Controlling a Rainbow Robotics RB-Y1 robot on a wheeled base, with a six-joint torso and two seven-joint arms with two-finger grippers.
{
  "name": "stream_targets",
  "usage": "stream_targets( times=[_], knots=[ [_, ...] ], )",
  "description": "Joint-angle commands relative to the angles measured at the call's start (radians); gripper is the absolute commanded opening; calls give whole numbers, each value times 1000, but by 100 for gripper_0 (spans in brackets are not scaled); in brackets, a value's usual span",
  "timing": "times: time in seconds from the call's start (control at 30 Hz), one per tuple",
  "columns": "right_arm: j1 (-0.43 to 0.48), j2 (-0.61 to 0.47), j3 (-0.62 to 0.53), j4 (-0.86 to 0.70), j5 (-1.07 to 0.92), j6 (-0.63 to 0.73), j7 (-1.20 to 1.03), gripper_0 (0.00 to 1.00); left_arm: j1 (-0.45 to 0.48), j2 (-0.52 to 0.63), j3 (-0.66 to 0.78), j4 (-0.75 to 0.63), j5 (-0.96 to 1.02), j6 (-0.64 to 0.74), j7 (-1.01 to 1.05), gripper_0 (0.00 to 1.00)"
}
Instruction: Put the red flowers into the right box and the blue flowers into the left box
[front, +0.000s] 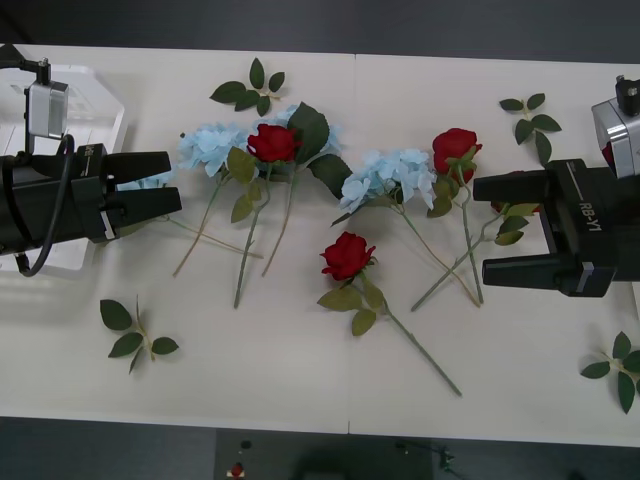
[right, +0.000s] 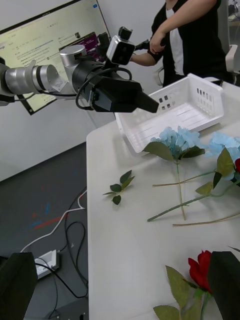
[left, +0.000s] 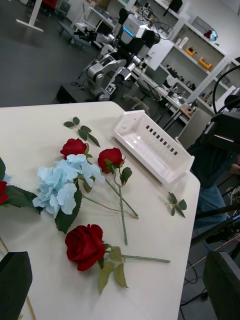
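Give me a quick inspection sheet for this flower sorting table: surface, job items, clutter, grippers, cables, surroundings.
Surface: white table, flowers spread across its middle.
Job's things: red flowers and blue flowers all lie on the table; left box and right box hold no flowers.
Clutter: loose leaf sprigs near the edges.
Grippers: left gripper and right gripper both open, empty, above the table's ends.
Cables: black cable on the left arm; floor cables.
Surroundings: monitor, shelves, a person behind the left box.
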Motion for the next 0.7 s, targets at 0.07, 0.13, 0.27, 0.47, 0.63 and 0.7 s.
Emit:
stream_targets(
  times=[0.07, 0.13, 0.27, 0.47, 0.63, 0.7],
  knots=[
    [34, 15, -3, 19, 1, -20, -31, 100, 48, -10, -35, 21, 4, -1, -34, 100],
    [32, 6, -12, 19, 3, -48, -67, 100, 48, -15, -29, 32, 16, 5, -34, 100],
    [26, -21, -17, 19, 10, -105, -202, 100, 42, 6, -9, 44, 36, 15, -34, 100],
    [6, -92, -18, 48, 61, -146, -492, 100, -23, 143, -6, 87, 89, 18, 144, 100],
    [3, -155, -17, 118, 113, -125, -699, 100, -99, 194, -20, 156, 14, 46, 459, 100],
    [3, -164, -17, 145, 127, -106, -801, 100, -135, 192, -35, 178, -53, 61, 600, 100]
  ],
)
